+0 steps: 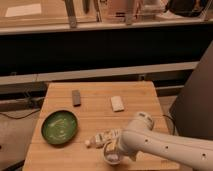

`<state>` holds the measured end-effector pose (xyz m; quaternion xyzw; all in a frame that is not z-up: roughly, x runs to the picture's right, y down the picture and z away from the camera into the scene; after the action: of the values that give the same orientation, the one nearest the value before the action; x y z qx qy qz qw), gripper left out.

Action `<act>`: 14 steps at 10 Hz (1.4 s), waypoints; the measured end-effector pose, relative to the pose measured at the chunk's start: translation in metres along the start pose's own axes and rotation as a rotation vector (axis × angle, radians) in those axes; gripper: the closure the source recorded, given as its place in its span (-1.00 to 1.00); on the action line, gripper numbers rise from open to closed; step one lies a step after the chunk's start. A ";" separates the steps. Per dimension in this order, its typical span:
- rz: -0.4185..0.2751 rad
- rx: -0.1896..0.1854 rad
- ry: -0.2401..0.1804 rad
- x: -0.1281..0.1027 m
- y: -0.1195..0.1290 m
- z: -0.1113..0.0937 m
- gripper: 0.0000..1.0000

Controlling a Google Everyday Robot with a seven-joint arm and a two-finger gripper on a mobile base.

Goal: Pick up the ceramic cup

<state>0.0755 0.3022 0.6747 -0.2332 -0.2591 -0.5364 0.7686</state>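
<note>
Ceramic cup (112,158): located at 6 o'clock on the wooden surface (145,100), close to the front edge. It stands upright, and only part of its white rim and pale inside is visible, since the gripper covers the rest.

Items on the surface, left to right:

1. Green round plate (59,128): at 9 o'clock, near the left edge, lying flat. It is well apart from the cup.
2. Dark rectangular block (76,97): at 10 o'clock, lying flat with its long side pointing from 12 to 6 o'clock. It is apart from the plate.
3. White-and-yellow bottle (102,139): lying on its side just short of centre, toward 6 o'clock, with its cap end pointing to 8 o'clock. It lies just beside the cup, at the cup's 11 o'clock. Contact between the two cannot be determined.
4. Small white pad (117,103): at 1 o'clock from centre, lying flat, well apart from the cup.

Gripper (114,149): positioned directly over the cup at 6 o'clock and overlapping its rim. The gripper is not fully closed, its fingers being apart, but whether it is gripping the cup cannot be told.

White arm (165,147): enters from the 4 o'clock corner of the view and bends at a rounded joint above the surface, right of the cup.
</note>
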 end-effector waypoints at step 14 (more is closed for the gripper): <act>0.035 0.159 -0.178 0.008 0.004 -0.009 1.00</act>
<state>0.0827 0.2921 0.6733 -0.2227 -0.3637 -0.4777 0.7681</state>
